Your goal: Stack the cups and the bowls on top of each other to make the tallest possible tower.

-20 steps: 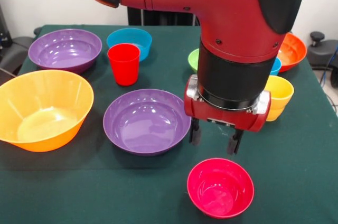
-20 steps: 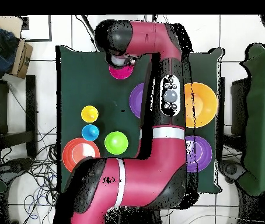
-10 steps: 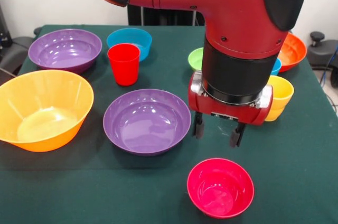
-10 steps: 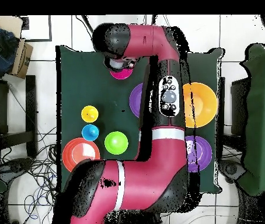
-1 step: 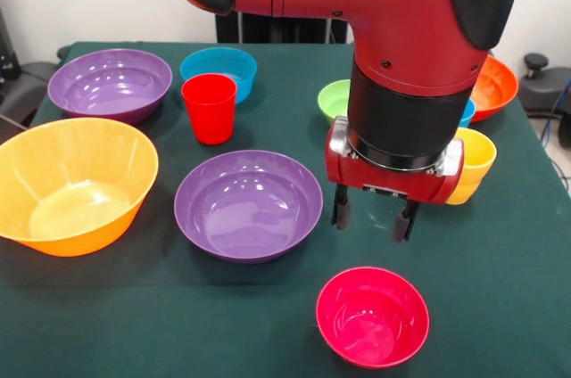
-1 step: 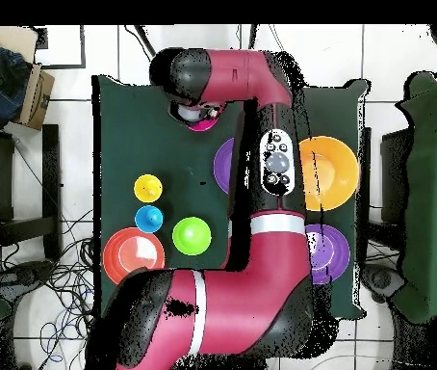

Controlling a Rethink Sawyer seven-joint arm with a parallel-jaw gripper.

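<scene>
1. Cups and bowls all stand apart on the green worktop (image 5: 517, 244); no tower is begun.
2. The claw (image 5: 373, 217) hangs released and empty, its two fingers spread, above the worktop.
3. The magenta-pink bowl (image 5: 372, 316) lies just below the claw, toward the camera in the front view. In the overhead view the arm covers most of this bowl.
4. The near purple bowl (image 5: 248, 203) is just beside the claw on the picture's left. The yellow cup (image 5: 473, 164) is close on the other side, partly hidden by the wrist.
5. Behind the claw, the green bowl (image 5: 335, 99) and the orange bowl (image 5: 495, 86) peek out. The red cup (image 5: 209, 108), blue bowl (image 5: 219, 69), far purple bowl (image 5: 110, 84) and big yellow-orange bowl (image 5: 73, 184) are well apart, to the picture's left.
6. I judge the step is a move back, away from the pink bowl. The next move calls for carrying the open, empty claw further back.
</scene>
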